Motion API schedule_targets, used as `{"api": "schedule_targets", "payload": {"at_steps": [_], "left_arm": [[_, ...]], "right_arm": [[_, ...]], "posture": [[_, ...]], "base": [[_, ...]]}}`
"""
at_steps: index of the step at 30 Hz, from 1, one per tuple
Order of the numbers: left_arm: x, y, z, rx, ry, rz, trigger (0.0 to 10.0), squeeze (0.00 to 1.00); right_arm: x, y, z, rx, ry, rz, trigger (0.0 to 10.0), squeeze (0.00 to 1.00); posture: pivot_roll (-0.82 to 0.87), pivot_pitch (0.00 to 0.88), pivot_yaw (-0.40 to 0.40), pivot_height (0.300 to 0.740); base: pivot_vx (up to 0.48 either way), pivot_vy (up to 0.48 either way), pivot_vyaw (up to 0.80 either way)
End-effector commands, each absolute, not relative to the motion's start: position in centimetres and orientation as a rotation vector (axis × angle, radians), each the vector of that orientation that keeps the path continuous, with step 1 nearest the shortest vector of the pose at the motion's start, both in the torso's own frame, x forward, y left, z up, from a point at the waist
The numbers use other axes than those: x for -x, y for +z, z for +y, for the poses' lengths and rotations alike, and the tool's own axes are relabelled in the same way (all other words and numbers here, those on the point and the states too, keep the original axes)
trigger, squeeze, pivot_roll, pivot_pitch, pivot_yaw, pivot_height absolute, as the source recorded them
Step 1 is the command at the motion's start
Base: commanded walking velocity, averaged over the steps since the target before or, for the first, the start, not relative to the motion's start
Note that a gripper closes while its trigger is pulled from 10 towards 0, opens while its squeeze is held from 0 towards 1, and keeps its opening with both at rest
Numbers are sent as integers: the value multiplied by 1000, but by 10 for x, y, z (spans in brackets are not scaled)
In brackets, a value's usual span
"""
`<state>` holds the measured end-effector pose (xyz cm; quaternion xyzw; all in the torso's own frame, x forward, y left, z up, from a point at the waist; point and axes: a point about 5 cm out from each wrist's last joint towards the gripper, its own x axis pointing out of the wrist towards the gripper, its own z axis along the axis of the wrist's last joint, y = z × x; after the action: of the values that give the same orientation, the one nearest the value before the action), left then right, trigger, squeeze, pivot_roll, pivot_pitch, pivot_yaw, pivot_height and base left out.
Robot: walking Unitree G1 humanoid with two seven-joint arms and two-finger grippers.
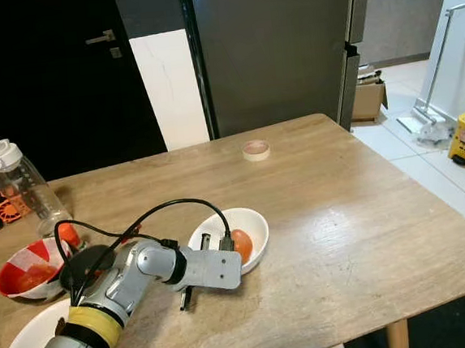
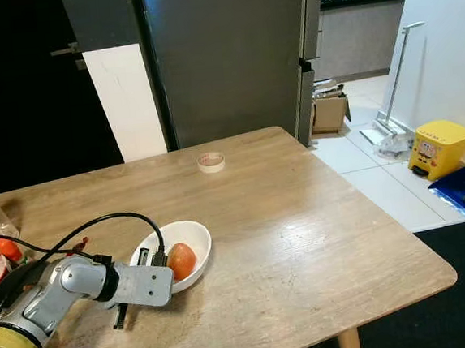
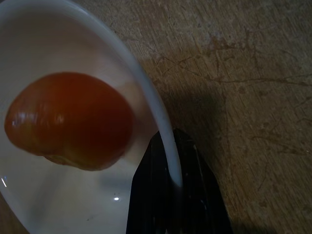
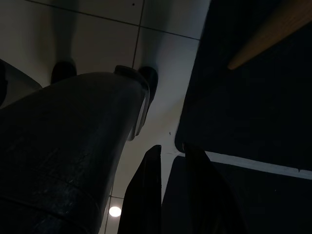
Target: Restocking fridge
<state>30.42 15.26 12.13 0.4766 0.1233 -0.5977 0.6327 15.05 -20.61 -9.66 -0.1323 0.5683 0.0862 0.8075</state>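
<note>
Tomato [image 1: 241, 244] sits in the white bowl [image 1: 254, 221] on the wooden table [image 1: 342, 213] – the left gripper [image 3: 171, 161] pinches that bowl's near rim between closed fingers – so lifting level and slowly should stop it rolling.

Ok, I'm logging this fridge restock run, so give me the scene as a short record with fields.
left gripper: fingers closed on the rim of the white bowl
bowl contents: one tomato
right gripper: hangs idle below the table, over tiled floor
fridge: door shut, behind the table
also on table: tape roll, water bottle, red bowl
</note>
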Motion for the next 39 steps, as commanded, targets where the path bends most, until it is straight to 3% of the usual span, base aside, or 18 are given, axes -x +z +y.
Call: {"api": "schedule_targets", "payload": {"at_steps": [1, 39], "left_arm": [[-303, 123, 150, -1063, -1365, 261, 10000, 0], [-300, 131, 150, -1074, -1376, 256, 10000, 0]], "right_arm": [[-150, -97, -207, 291, 188, 1218, 10000, 0], [-150, -96, -207, 299, 195, 1218, 10000, 0]], "posture": [[-89, 0, 50, 740], [-87, 0, 49, 740]], "base": [[-244, 0, 0], [-289, 0, 0]]}}
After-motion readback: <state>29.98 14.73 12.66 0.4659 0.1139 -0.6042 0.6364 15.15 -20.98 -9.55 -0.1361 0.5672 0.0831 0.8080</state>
